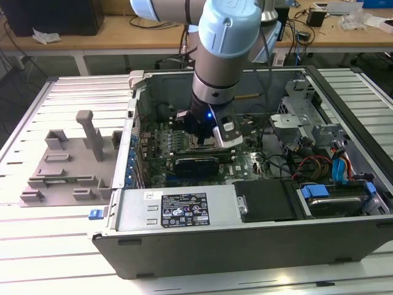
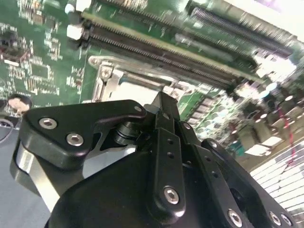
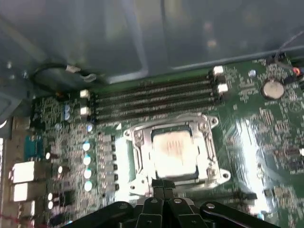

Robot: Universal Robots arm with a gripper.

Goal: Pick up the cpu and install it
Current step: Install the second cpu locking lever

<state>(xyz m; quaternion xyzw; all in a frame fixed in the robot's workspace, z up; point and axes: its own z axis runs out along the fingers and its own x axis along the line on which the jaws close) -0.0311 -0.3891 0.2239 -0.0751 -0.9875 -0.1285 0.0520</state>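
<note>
The cpu (image 3: 174,151) sits in its socket (image 3: 207,156) on the motherboard (image 3: 266,137), ready for clamping, while the clenched, empty tool (image 3: 164,192) hovers just beside it.

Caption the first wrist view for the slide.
Black end effector poised at the edge of the metal-framed motherboard socket, where the shiny silver square cpu sits, beside four dark memory slots.

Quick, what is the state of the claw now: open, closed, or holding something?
Claw: closed, holding nothing; its tips sit at the socket edge beside the cpu, which lies in the socket.
</note>
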